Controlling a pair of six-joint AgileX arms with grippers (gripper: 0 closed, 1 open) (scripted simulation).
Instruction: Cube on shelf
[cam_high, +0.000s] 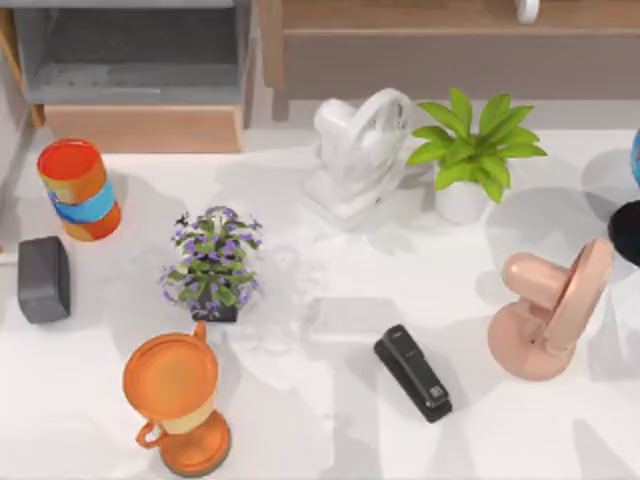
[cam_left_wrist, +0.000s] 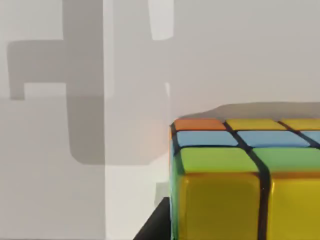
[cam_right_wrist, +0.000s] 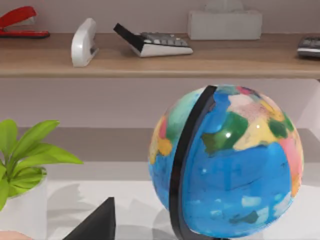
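One cube close under left wrist camera, sitting on white counter; orange, yellow, blue, green squares on top, yellow side. Left end effector state: cannot tell. Right wrist view: shelf behind globe, carrying red stapler, calculator. Right end effector state: cannot tell.
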